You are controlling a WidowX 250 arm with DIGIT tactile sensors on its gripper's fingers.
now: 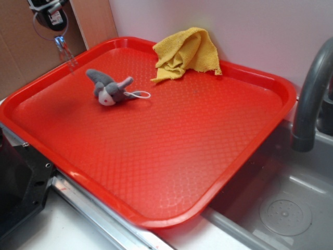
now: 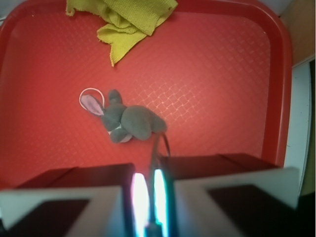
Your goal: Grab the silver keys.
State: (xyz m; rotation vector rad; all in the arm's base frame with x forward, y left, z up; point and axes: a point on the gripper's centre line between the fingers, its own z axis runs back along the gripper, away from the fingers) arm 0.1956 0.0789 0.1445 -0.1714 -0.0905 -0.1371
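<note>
Occupying most of both views was a red tray (image 1: 218, 156) with a textured floor and a raised rim, set beside a grey sink basin (image 1: 281, 208) with a dark faucet (image 1: 312, 88). A crumpled yellow cloth (image 1: 187, 52) lay at the tray's far edge, partly draped on the rim. A grey-and-white plush toy (image 1: 110, 88) with a white loop lay on the tray floor, well apart from the cloth.

The gripper (image 1: 49, 13) was seen at the top left corner of the exterior view, raised above the tray's left rim. The silver keys (image 1: 63, 49) hung below it: a large thin wire ring looped up at the fingers and the key blades dangled beneath, clear of the tray surface. In the wrist view the fingers (image 2: 89, 197) stood close together with only a narrow bright gap between them, and a thin dark wire rose from that gap. The jaws were judged clamped on the key ring. The plush toy lay directly below and ahead of the fingers in that view.
</note>
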